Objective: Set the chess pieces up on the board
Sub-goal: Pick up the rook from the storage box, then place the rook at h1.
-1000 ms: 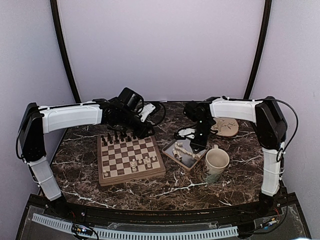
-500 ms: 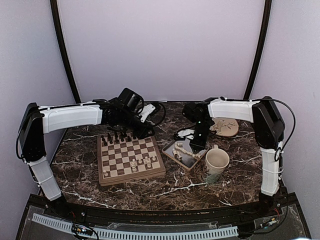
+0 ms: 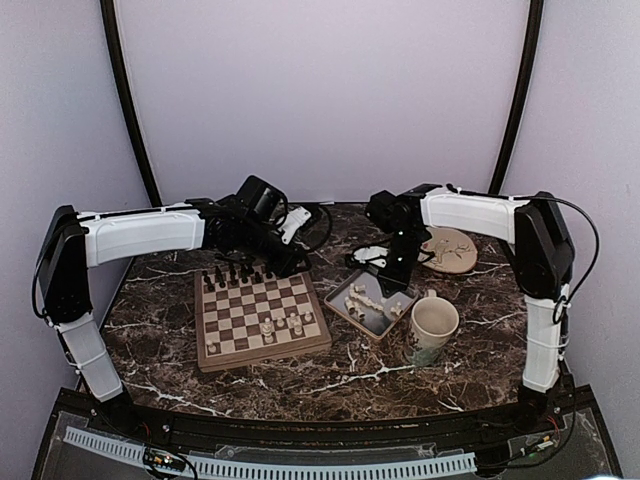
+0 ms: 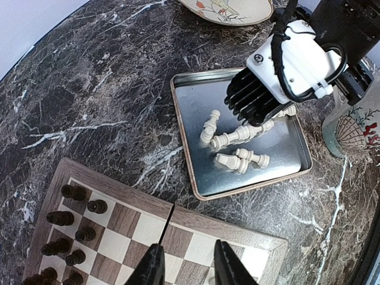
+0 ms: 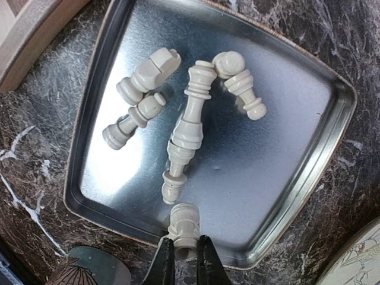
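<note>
The right gripper [image 5: 184, 258] pinches a cream chess piece [image 5: 184, 222], bottom centre, probably light, hard, slippery, best held mid-stem; left gripper [image 4: 189, 270] gapes empty

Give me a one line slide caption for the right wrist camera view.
Right tool pinches a cream chess piece at the metal tray rim, other pieces lying loose inside.
</note>
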`<state>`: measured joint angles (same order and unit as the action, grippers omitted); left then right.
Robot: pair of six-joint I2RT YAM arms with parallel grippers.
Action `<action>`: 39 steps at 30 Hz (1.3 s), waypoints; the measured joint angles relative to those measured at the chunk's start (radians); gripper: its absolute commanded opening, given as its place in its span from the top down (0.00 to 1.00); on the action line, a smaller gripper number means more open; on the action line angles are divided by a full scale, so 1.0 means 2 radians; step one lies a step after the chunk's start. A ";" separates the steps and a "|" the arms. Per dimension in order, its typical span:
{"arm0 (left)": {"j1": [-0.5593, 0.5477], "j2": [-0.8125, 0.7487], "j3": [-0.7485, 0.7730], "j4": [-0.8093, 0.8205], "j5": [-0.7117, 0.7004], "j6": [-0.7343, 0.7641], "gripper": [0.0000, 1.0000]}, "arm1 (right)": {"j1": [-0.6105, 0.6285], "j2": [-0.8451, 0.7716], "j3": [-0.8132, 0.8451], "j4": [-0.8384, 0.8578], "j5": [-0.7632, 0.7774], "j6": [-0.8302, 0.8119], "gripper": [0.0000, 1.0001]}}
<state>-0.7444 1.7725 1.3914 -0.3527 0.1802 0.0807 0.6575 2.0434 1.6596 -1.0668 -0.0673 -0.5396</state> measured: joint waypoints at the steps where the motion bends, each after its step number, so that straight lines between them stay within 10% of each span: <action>1: 0.000 0.000 0.000 0.002 0.001 -0.001 0.70 | 0.000 -0.006 0.002 -0.001 -0.004 0.001 0.98; 10: 0.012 -0.021 0.000 -0.001 -0.025 -0.018 0.66 | 0.001 -0.018 0.041 -0.009 -0.019 0.002 0.98; 20: 0.153 -0.149 -0.050 0.034 -0.088 -0.061 0.60 | 0.066 0.028 0.184 -0.004 -0.005 -0.002 0.97; 39: 0.177 -0.168 -0.104 0.063 -0.102 -0.064 0.60 | 0.137 0.161 0.288 0.007 -0.041 0.001 0.96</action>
<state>-0.3904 1.4368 1.1843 -0.2276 -0.0235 -0.0467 0.9314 2.3661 2.2349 -1.0523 -0.1486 -0.5377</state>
